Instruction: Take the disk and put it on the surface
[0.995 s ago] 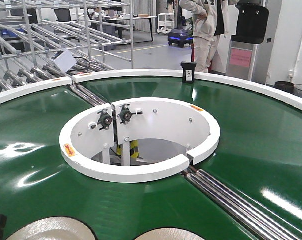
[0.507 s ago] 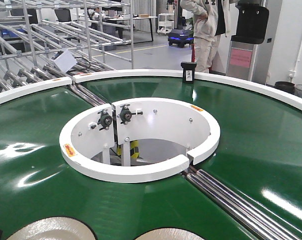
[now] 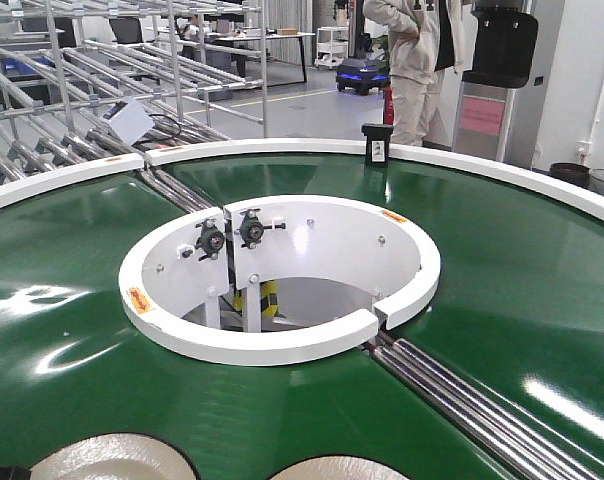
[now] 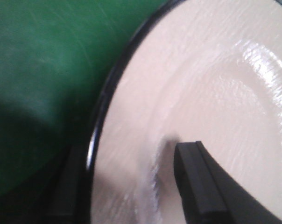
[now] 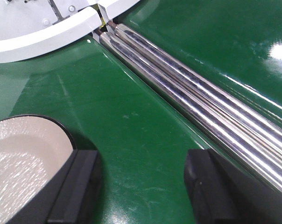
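Two cream disks with black rims lie on the green belt at the bottom of the front view, one on the left [image 3: 107, 460] and one on the right [image 3: 327, 468]. In the left wrist view the disk [image 4: 215, 84] fills the right part of the frame. My left gripper [image 4: 129, 161] is open and straddles its rim: one finger [image 4: 201, 186] is over the cream face, the other sits dark outside the edge. My right gripper [image 5: 143, 161] is open over bare green belt, with a disk [image 5: 24, 158] just left of its left finger. The surface is in view.
The green ring conveyor [image 3: 522, 270] circles a white central hub [image 3: 282, 275]. Shiny steel rollers [image 5: 192, 88] cross the belt just right of my right gripper. A black sensor box [image 3: 378, 145] stands on the far white rim, and a person [image 3: 417, 60] stands behind it.
The dark shape of my left arm at the front view's bottom-left corner has dropped almost out of frame. The left disk has shifted slightly right.
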